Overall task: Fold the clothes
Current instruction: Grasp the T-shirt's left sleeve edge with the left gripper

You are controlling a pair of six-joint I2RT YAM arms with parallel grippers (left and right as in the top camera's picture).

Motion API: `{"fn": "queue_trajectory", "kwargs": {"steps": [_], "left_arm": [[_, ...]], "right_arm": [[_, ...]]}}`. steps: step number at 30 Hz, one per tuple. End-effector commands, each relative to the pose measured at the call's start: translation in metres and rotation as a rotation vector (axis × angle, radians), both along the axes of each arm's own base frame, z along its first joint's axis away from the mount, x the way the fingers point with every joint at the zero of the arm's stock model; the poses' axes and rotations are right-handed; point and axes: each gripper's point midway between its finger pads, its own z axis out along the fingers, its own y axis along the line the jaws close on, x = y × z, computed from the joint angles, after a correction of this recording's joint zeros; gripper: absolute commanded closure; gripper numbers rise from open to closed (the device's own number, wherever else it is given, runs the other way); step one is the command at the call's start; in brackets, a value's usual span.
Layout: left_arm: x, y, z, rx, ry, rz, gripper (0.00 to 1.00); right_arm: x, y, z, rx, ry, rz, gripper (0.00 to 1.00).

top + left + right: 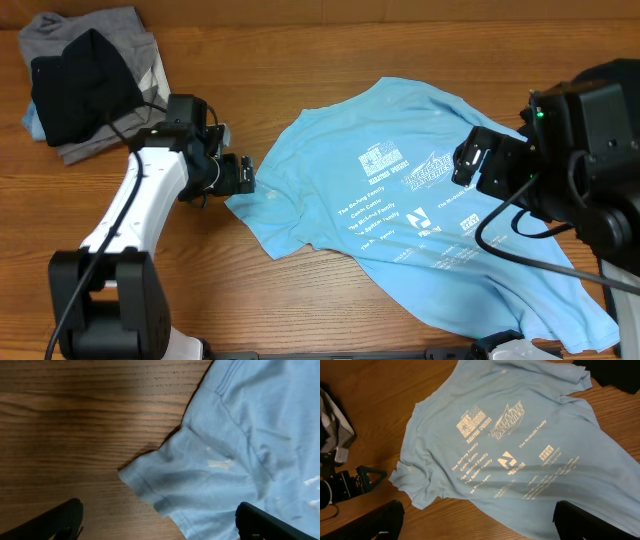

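Observation:
A light blue T-shirt [420,215] with white print lies spread, somewhat rumpled, on the wooden table [300,60]. My left gripper [243,175] hangs open at the tip of the shirt's left sleeve [190,477]. In the left wrist view its dark fingers [60,522] stand wide on either side of the sleeve hem, and nothing is held. My right gripper [466,160] is open high over the shirt's printed side. The right wrist view looks down on most of the shirt [520,445] between its spread fingertips [592,522].
A pile of grey and black clothes [90,75] lies at the back left corner, also seen as a pile [332,425] in the right wrist view. Dark cloth [615,372] shows at that view's top right. A pale object [520,350] sits at the front edge.

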Motion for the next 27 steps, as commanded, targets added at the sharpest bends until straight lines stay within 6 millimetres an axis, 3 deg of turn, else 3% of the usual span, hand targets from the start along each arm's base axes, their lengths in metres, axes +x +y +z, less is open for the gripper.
{"fn": "queue_trajectory", "kwargs": {"steps": [1,7,15,19,23,25,27], "left_arm": [[0.01,-0.001,-0.011,0.079,-0.01,-0.098,0.0],[0.012,0.004,-0.029,0.158,0.021,-0.118,0.09],[0.003,0.016,-0.063,0.232,0.12,-0.179,0.05],[0.003,0.017,-0.068,0.234,0.13,-0.178,0.08],[0.01,0.014,-0.067,0.225,0.101,-0.171,0.19],[0.014,0.011,-0.067,0.208,0.083,-0.174,0.37],[0.017,0.009,-0.067,0.196,0.069,-0.173,0.46]], "right_arm": [[0.005,0.003,-0.004,0.009,0.014,0.001,0.0],[0.006,0.004,-0.005,0.01,0.021,0.003,0.0],[0.005,0.004,-0.006,0.008,0.024,0.003,0.0],[0.005,0.004,-0.006,0.008,0.024,0.003,0.0],[0.005,0.004,-0.006,0.009,0.025,0.003,0.0],[0.005,0.004,-0.006,0.009,0.025,0.003,0.0],[0.005,0.004,-0.006,0.009,0.025,0.003,0.0]]}}
